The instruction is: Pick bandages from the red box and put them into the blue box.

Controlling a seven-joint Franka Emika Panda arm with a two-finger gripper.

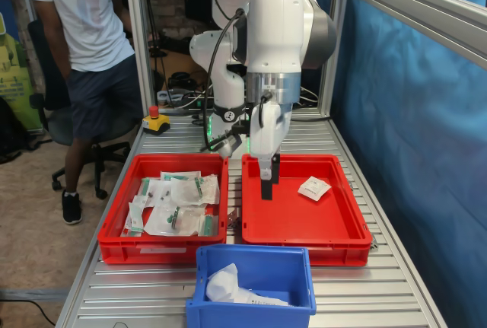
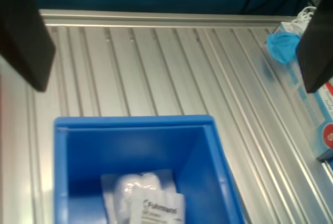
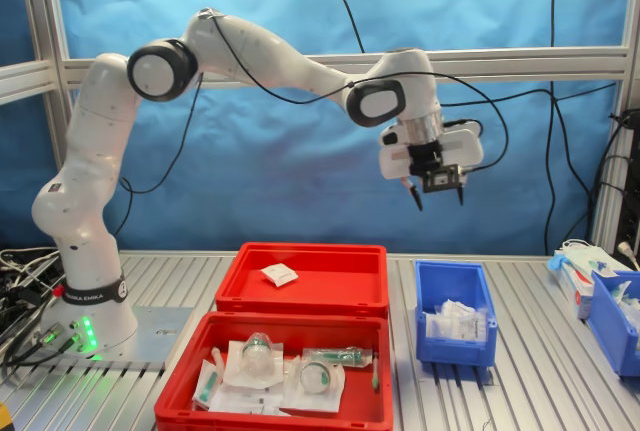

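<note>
Starting at the second exterior view's left, you see the arm's white base bolted to the ribbed metal desk (image 3: pixel 520 311), with green lights at its foot. Next comes the red crate with clear pouches (image 3: pixel 290 371), nearest the camera, holding flat packs with green marks. Just behind it, with a narrow gap between the rims, sits the red box (image 3: pixel 310 296), and in it lies a single bandage (image 3: pixel 279 273), a small white packet near the box's left half in the second exterior view. In the first exterior view that same packet shows at the red box's far right part. Move right and you reach the blue box (image 3: pixel 455 326), standing apart from the red crates on the desk; several white bandage packets (image 3: pixel 455 319) lie piled inside it. High above the blue box hangs the gripper (image 3: pixel 439 192), its jaws spread apart with nothing between them; the wrist view confirms this, showing one dark finger (image 2: pixel 23 31) at each edge and the blue box with its white packets below. Farther right on the desk you see a pale carton (image 3: pixel 583 273) with something blue on top, and a second blue bin (image 3: pixel 612 321) at the edge.
</note>
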